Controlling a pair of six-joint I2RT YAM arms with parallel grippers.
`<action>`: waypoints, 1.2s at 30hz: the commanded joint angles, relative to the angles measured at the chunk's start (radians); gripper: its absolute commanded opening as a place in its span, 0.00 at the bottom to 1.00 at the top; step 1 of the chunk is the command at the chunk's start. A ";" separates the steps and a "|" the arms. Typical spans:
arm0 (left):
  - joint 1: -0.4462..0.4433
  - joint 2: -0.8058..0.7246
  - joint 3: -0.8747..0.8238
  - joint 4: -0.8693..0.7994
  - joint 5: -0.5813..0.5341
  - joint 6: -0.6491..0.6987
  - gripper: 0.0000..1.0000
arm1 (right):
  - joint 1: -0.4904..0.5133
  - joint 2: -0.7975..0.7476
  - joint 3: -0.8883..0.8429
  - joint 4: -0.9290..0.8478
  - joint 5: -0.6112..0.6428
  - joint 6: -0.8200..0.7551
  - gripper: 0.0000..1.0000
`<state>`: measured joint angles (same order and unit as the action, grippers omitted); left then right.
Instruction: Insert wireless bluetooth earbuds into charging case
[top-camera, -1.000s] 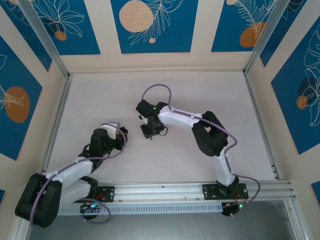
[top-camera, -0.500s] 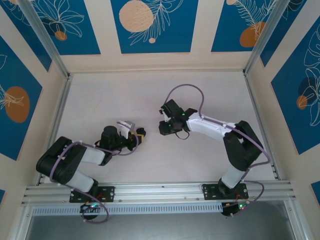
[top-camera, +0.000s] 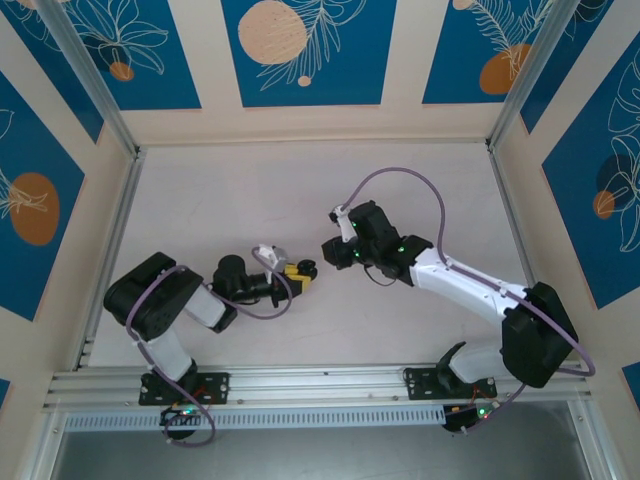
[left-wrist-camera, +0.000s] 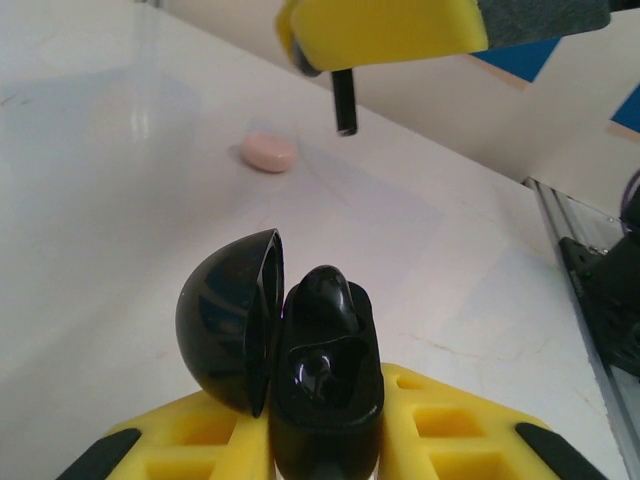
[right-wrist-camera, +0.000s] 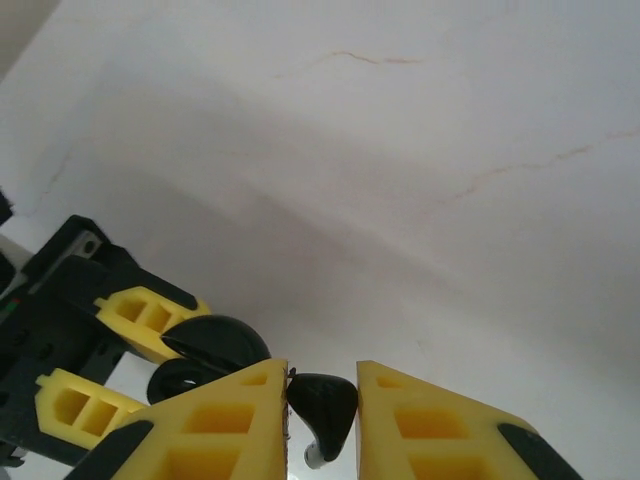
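Observation:
My left gripper (left-wrist-camera: 325, 435) is shut on a black charging case (left-wrist-camera: 330, 385) whose lid (left-wrist-camera: 228, 320) stands open to the left. One black earbud (left-wrist-camera: 322, 295) sits in the case's upper slot; the glossy slot below it is bare. My right gripper (right-wrist-camera: 322, 400) is shut on a second black earbud (right-wrist-camera: 320, 405). Its stem (left-wrist-camera: 344, 100) hangs from the yellow finger (left-wrist-camera: 380, 30) above and beyond the case, apart from it. In the top view the left gripper (top-camera: 298, 276) and right gripper (top-camera: 330, 252) nearly meet at mid-table.
A small pale pink rounded object (left-wrist-camera: 268, 152) lies on the white table (left-wrist-camera: 120, 200) beyond the case; whether it is a case or an earbud I cannot tell. An aluminium rail (top-camera: 320, 382) runs along the near edge, and patterned walls enclose the table.
The left gripper has reached rightward with the case toward mid-table. The right gripper has swung over to meet it, and its arm now stretches out further to the right.

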<state>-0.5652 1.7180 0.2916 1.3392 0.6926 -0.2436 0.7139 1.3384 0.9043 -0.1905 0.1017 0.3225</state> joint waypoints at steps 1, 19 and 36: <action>-0.017 -0.010 0.018 0.068 0.065 0.040 0.26 | 0.013 -0.046 -0.032 0.094 -0.094 -0.086 0.21; -0.041 -0.055 0.018 0.067 0.093 0.046 0.26 | 0.094 -0.030 -0.022 0.078 -0.181 -0.244 0.21; -0.042 -0.082 0.015 0.068 0.091 0.040 0.26 | 0.108 0.018 -0.008 0.044 -0.191 -0.266 0.20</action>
<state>-0.5964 1.6611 0.2955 1.3602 0.7517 -0.2256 0.8127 1.3411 0.8764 -0.1276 -0.0685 0.0769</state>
